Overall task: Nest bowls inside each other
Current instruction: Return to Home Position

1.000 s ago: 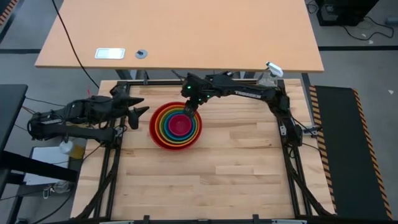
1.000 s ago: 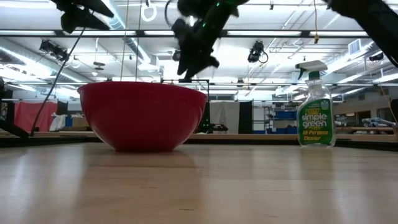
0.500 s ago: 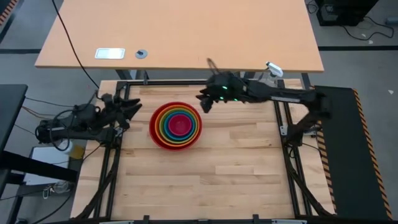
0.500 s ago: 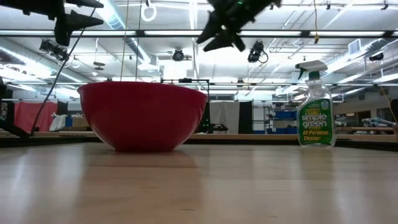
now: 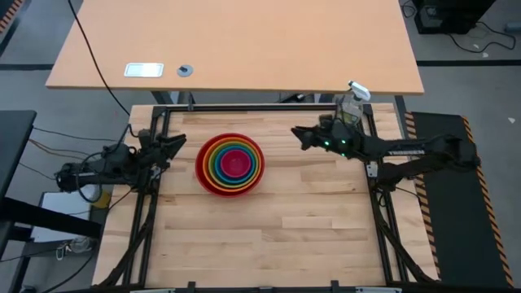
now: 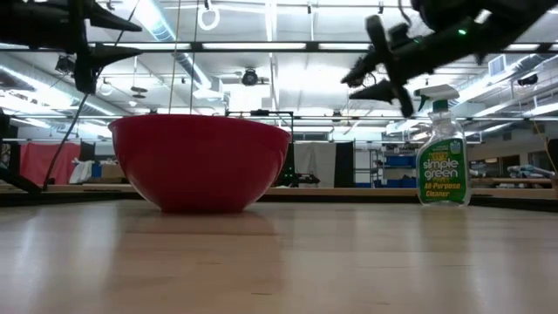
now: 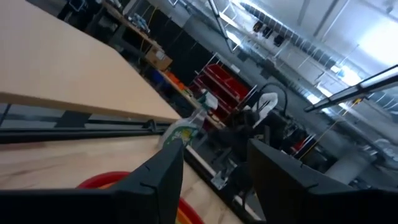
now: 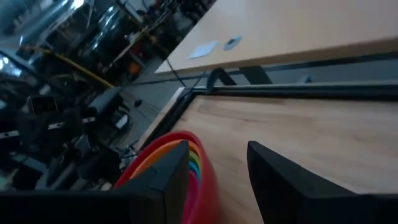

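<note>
From above, I see the bowls (image 5: 220, 159) nested in one stack on the surface (image 5: 285, 220), left of centre. The red bowl (image 5: 200, 167) is outermost and the pink bowl (image 5: 235, 163) sits at the core. My left gripper (image 5: 174, 146) hangs just left of the stack, fingers spread and empty. My right gripper (image 5: 299, 137) is right of the stack and well apart from it, also spread and empty, near the spray bottle (image 5: 352, 102) at upper right.

In the low view only the red bowl's wall shows, left of centre, resting on the surface. The bottle stands upright at right, and the right gripper is above it and just to its left.

In the left wrist view a gap separates my two fingers, with red and orange rims beyond them.

In the right wrist view the fingers are likewise apart, with the stacked rims ahead.
</note>
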Robot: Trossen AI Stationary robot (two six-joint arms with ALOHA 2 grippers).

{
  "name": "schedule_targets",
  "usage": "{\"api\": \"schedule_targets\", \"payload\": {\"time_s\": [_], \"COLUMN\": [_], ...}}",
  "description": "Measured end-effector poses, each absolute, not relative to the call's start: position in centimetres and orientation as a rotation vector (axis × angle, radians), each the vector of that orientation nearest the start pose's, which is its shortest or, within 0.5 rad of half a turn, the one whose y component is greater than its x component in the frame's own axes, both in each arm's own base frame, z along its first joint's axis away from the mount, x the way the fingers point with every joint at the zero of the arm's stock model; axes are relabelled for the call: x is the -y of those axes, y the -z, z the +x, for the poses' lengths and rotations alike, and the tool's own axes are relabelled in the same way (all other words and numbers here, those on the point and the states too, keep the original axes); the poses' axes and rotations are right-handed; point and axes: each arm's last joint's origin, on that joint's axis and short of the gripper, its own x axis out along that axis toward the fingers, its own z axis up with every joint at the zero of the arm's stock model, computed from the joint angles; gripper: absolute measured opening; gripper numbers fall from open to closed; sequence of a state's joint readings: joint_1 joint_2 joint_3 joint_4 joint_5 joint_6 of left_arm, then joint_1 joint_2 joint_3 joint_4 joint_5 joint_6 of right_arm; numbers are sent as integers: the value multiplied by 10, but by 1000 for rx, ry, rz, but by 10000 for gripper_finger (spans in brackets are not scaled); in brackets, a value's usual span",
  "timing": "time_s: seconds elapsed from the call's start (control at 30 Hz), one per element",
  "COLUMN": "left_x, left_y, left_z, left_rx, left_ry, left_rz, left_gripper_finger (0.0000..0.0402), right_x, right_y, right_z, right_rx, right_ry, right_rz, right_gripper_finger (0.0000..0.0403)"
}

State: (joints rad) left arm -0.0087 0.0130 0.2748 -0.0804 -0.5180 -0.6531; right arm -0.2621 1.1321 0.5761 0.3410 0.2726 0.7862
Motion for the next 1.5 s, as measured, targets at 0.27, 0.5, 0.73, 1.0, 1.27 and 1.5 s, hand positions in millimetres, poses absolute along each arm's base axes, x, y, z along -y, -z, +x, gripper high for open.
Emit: {"api": "schedule_targets", "payload": {"time_s": [0.27,0.5,0.73,1.0,1.27,1.5], "left_x": [-14,-13,-13,-13,-14,-16], "left_y": [-233,-212,-189,-184,-172,-169], "left_z": [74,84,91,93,94,95], "left_rx": [341,367,419,385,295,274], "left_ry": [-432,-390,-359,-374,-460,-569], "left_rz": [-717,-778,-866,-879,-878,-787], "left_gripper_finger": [180,180,180,180,180,180], "right_x": [60,55,49,46,44,47], "right_y": [-225,-206,-180,-159,-148,-149], "right_z": [191,170,157,148,142,141], "right_rx": [141,200,250,207,184,174], "right_ry": [619,600,541,547,518,538], "right_rz": [814,884,1001,1074,1064,991], "right_gripper_finger": [156,141,127,122,122,122]}}
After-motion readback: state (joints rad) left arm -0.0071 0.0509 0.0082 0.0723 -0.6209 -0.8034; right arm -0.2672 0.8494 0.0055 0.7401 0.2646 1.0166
